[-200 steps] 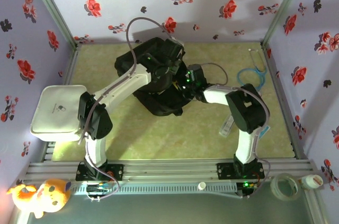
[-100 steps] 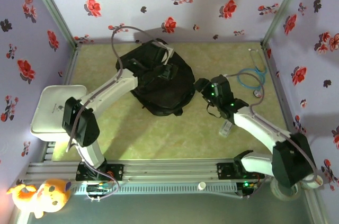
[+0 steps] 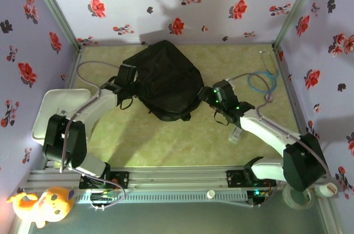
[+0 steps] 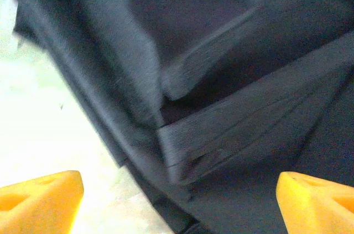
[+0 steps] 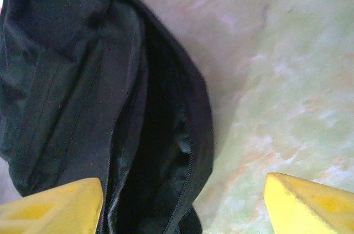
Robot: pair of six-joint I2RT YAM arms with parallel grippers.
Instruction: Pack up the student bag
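The student bag (image 3: 166,76) is a big black fabric backpack lying in the middle of the table. My left gripper (image 3: 130,79) stands open at its left edge. In the left wrist view its orange fingertips (image 4: 41,195) sit far apart over the bag (image 4: 232,51), where dark webbing straps (image 4: 232,129) cross. At the bag's right edge my right gripper (image 3: 203,97) is open too. Its yellow fingertips (image 5: 50,206) frame the bag (image 5: 66,79) and a gaping zip opening (image 5: 160,151) with a dark inside. Neither gripper holds anything.
A blue stethoscope (image 3: 263,79) lies at the back right of the table. A small clear item (image 3: 237,133) rests under the right forearm. A white tray (image 3: 55,112) sits off the left edge. A tape roll (image 3: 298,194) and a plush toy (image 3: 41,203) lie in front of the rail.
Both grippers have come off the top of the bag: the left one opened and drew back to its left edge, the right one to its right edge. The bag has settled flatter.
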